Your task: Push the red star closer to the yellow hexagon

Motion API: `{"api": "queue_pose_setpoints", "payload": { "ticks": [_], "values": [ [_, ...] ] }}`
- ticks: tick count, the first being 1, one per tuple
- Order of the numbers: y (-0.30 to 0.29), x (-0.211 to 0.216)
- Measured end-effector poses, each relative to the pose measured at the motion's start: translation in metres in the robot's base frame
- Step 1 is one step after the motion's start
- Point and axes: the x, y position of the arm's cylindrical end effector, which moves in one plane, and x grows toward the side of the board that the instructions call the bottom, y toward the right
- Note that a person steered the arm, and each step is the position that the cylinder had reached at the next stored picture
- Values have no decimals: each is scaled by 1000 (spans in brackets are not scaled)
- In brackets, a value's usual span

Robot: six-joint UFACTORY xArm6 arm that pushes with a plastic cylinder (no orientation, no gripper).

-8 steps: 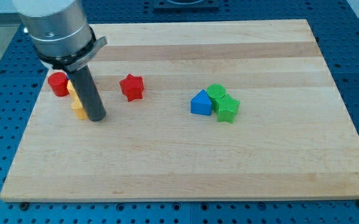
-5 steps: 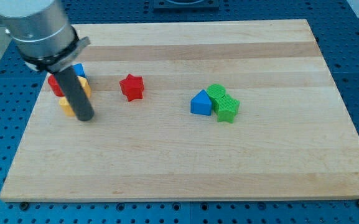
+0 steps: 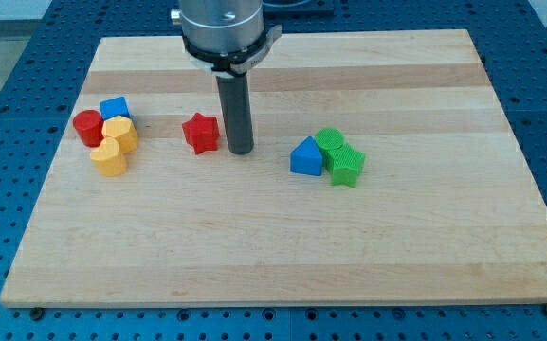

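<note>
The red star lies on the wooden board, left of centre. My tip stands just to the star's right, close to it with a small gap. The yellow hexagon sits at the view's left in a cluster, well left of the star. A second yellow block, rounded in shape, lies just below the hexagon.
A red cylinder and a blue cube adjoin the yellow hexagon at the left. A blue triangular block, a green round block and a green star-like block cluster right of centre.
My tip moved from beside the left cluster, across to the right side of the red star. The cluster's blocks are now uncovered. The red star has not moved.
</note>
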Motion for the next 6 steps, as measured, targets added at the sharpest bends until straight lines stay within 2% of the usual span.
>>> {"api": "queue_pose_setpoints", "payload": {
  "ticks": [1, 3, 5, 6],
  "values": [
    [-12, -5],
    [-80, -5],
    [-77, -5],
    [-25, -9]
  ]
}}
